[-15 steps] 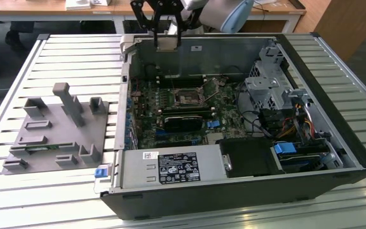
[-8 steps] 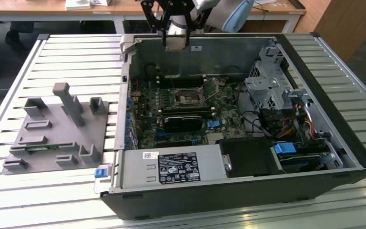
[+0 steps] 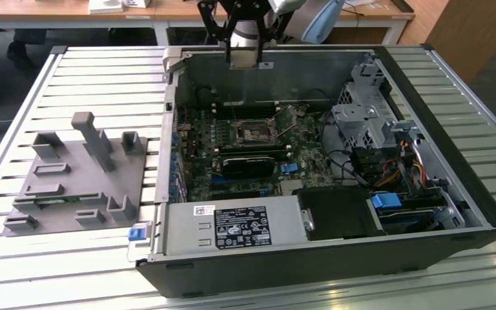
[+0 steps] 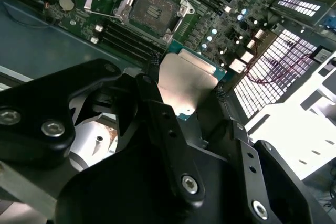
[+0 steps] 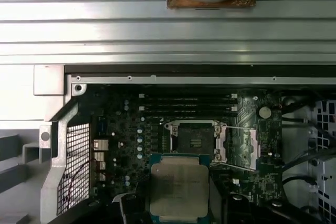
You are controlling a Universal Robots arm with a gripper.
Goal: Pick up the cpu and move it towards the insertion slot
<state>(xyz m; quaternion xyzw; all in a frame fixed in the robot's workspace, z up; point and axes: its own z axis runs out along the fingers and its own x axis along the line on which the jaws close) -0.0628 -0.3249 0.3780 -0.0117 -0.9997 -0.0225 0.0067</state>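
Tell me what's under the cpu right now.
The cpu, clamped in the end effector, hangs over the green motherboard. The open insertion slot lies just beside it, uncovered, its dark centre showing. The board directly beneath the chip is hidden.

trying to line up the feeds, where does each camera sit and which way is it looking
Exterior view: off the arm, looking down into the open computer case; the arm's lower end hangs over its far wall.
Second wrist view: behind the gripper, looking along its fingers clamping the cpu.
First wrist view: looking straight down on the cpu.
Both wrist views share the cpu and the insertion slot, nearby.
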